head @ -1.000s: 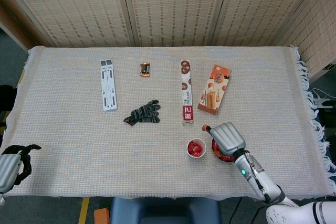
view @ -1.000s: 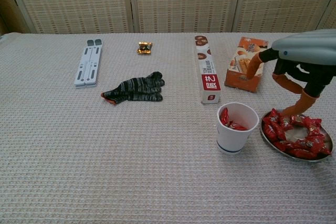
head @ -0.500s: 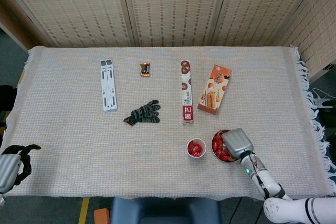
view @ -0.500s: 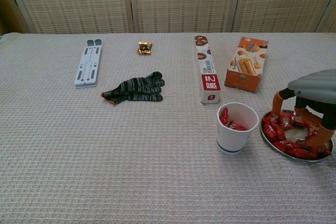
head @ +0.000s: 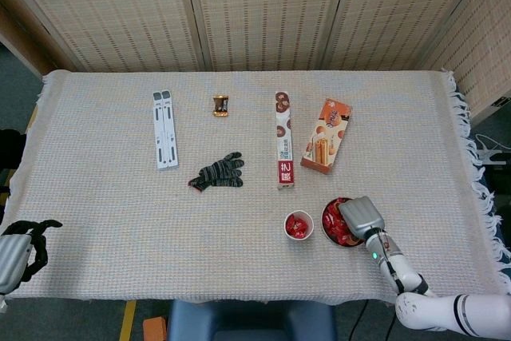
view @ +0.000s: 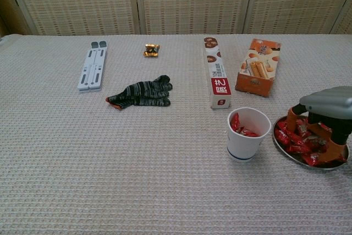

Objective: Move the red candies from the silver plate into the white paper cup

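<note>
The white paper cup stands right of the table's middle and holds a few red candies. Just to its right lies the silver plate, piled with red candies. My right hand is down on the plate, its orange fingertips pushed in among the candies; whether any candy is held is hidden. From the head view the cup, the plate and the right hand sit near the front edge. My left hand rests at the front left corner, holding nothing.
A dark striped glove lies left of centre. Behind the cup are a long biscuit box and an orange snack box. A white folding stand and a small gold sweet lie further back.
My right hand shifted a little over the plate and sank lower, so its fingers are now deep in the candy pile. The left hand has stayed still.
</note>
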`<state>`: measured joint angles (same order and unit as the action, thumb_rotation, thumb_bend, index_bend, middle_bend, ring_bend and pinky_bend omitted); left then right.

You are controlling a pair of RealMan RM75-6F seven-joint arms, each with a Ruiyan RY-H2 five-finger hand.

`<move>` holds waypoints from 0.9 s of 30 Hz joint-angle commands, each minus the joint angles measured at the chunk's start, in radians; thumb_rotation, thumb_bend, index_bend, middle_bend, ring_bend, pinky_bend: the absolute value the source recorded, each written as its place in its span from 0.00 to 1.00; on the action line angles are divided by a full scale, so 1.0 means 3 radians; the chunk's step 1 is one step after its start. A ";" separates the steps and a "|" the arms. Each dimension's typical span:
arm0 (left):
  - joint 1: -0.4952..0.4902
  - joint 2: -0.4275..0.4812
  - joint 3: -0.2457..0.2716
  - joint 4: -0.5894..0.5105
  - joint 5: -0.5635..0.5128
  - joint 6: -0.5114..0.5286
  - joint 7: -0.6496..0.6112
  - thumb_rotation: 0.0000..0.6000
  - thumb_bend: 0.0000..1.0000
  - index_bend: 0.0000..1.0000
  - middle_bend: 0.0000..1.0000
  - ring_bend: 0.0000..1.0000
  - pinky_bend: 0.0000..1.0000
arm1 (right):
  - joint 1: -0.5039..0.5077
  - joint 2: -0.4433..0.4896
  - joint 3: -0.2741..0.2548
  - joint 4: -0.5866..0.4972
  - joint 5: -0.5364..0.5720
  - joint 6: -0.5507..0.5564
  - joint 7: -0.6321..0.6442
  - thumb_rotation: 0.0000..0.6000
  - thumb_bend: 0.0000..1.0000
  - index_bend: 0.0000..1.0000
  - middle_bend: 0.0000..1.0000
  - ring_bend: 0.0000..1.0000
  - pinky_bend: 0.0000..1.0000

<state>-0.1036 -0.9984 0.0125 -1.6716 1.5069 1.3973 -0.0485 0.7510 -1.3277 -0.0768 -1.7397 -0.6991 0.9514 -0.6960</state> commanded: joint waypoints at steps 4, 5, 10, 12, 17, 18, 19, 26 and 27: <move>0.0000 0.0001 -0.0001 -0.0001 -0.0001 0.0000 -0.0002 1.00 0.64 0.31 0.40 0.30 0.24 | -0.0030 -0.0024 0.0002 0.0052 -0.0043 -0.0007 0.0083 1.00 0.18 0.44 0.77 0.79 1.00; -0.0001 0.0001 -0.0001 -0.0001 -0.0002 -0.0001 -0.0001 1.00 0.64 0.31 0.40 0.30 0.24 | -0.0035 -0.0027 0.0001 0.0060 -0.0053 -0.0004 0.0092 1.00 0.20 0.45 0.77 0.79 1.00; 0.0001 0.0002 -0.0001 0.0001 -0.0001 0.0000 -0.0010 1.00 0.64 0.31 0.40 0.30 0.24 | -0.0055 -0.0036 0.0002 0.0085 -0.0059 0.0011 0.0123 1.00 0.24 0.55 0.77 0.80 1.00; 0.0000 0.0003 -0.0002 0.0001 -0.0001 0.0001 -0.0013 1.00 0.64 0.31 0.40 0.30 0.24 | -0.0062 -0.0042 0.0001 0.0094 -0.0057 0.0020 0.0126 1.00 0.26 0.58 0.77 0.80 1.00; -0.0001 0.0002 -0.0004 0.0003 -0.0006 -0.0003 -0.0013 1.00 0.64 0.31 0.40 0.30 0.24 | -0.0074 -0.0040 0.0005 0.0100 -0.0054 0.0040 0.0132 1.00 0.29 0.63 0.77 0.80 1.00; -0.0002 0.0002 -0.0004 0.0004 -0.0007 -0.0005 -0.0012 1.00 0.64 0.31 0.40 0.30 0.24 | -0.0077 -0.0036 0.0008 0.0095 -0.0057 0.0047 0.0136 1.00 0.29 0.63 0.77 0.80 1.00; -0.0002 0.0002 -0.0004 0.0004 -0.0007 -0.0006 -0.0012 1.00 0.64 0.31 0.40 0.30 0.24 | -0.0079 -0.0031 0.0009 0.0090 -0.0062 0.0051 0.0136 1.00 0.29 0.64 0.77 0.80 1.00; -0.0005 0.0002 0.0000 0.0002 -0.0003 -0.0012 -0.0007 1.00 0.64 0.31 0.40 0.30 0.24 | -0.0108 0.0038 0.0020 0.0005 -0.0150 0.0083 0.0191 1.00 0.29 0.64 0.77 0.80 1.00; -0.0005 0.0002 0.0000 0.0001 -0.0004 -0.0012 -0.0008 1.00 0.64 0.31 0.40 0.30 0.24 | -0.0113 0.0049 0.0019 -0.0011 -0.0166 0.0094 0.0190 1.00 0.29 0.65 0.77 0.80 1.00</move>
<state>-0.1050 -0.9978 0.0122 -1.6713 1.5056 1.3937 -0.0509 0.7188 -1.3157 -0.0713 -1.7398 -0.7456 0.9769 -0.6396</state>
